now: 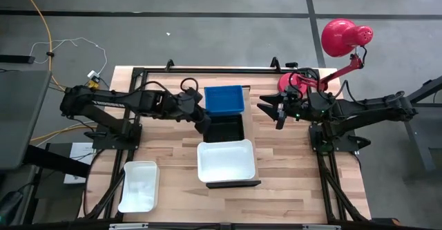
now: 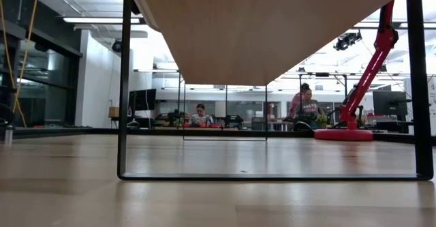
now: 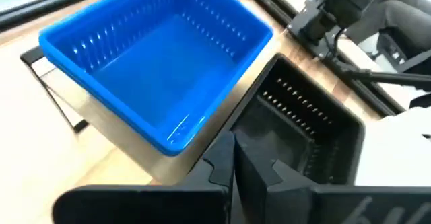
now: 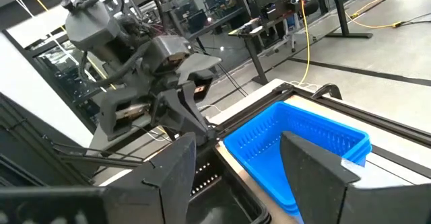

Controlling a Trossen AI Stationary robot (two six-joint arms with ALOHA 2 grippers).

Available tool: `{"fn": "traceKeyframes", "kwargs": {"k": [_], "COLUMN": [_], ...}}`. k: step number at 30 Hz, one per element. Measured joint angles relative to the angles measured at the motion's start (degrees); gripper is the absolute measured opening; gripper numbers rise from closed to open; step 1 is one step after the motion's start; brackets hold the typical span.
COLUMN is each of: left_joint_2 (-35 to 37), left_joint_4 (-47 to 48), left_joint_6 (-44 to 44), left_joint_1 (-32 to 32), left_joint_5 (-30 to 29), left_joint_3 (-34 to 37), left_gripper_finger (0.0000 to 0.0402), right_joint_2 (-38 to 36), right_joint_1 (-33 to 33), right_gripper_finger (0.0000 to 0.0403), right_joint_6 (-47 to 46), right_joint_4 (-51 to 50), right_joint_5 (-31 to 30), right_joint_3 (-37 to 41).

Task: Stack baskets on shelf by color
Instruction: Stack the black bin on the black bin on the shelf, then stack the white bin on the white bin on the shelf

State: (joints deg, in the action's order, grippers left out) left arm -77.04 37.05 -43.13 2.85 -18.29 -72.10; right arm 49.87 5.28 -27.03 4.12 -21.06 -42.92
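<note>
Left pincer (image 1: 205, 126) clamped on black basket (image 1: 226, 128) rim, basket upright.

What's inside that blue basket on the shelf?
Nothing shows inside the blue basket: its bare perforated floor and walls are visible. It sits on the shelf, beside the black basket. What lies under it is covered.

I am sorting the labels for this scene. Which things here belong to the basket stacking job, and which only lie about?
For the job:
blue basket
black basket
white basket on the shelf
white basket on the table
shelf
left hand, shut on the black basket's rim

Lying about:
red lamp
yellow cable
</note>
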Motion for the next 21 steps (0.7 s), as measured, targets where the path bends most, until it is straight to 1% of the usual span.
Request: {"fn": "traceKeyframes", "kwargs": {"k": [6, 9, 11, 14, 17, 19, 21], "left_joint_2": [3.16, 7.74, 11.29, 16.49, 20.57, 23.02, 25.40], "left_joint_4": [-1.41, -4.51, -8.75, -14.31, -18.85, -22.75, -27.77], "left_joint_6": [1.16, 7.06, 13.39, 23.15, 27.83, 29.32, 29.86], "left_joint_1": [-0.02, 0.00, -0.02, -0.12, -1.06, -2.25, -4.16], "left_joint_5": [-4.17, -6.00, -6.03, -2.69, 1.18, 2.64, 3.10], "left_joint_3": [0.00, 0.00, 0.00, 0.00, 1.04, 4.37, 9.51], "left_gripper_finger": [0.0000, 0.0000, 0.0000, 0.0000, 0.0000, 0.0000, 0.0000], "right_joint_2": [0.00, 0.00, 0.00, -0.02, 0.00, -0.01, -0.02], "right_joint_1": [0.00, 0.00, 0.00, 0.00, 0.00, -0.02, -0.02], "right_gripper_finger": [0.0204, 0.0204, 0.0204, 0.0204, 0.0204, 0.0204, 0.0204], "right_joint_6": [0.00, 0.00, 0.14, 1.65, 4.09, 5.10, 5.51], "right_joint_4": [0.07, 0.80, 1.48, 4.26, 7.60, 9.67, 10.87], "right_joint_5": [0.00, 0.00, 0.00, 0.00, 0.45, 1.84, 3.46], "right_joint_3": [0.00, 0.00, 0.00, 0.00, 0.00, 0.00, 0.00]}}
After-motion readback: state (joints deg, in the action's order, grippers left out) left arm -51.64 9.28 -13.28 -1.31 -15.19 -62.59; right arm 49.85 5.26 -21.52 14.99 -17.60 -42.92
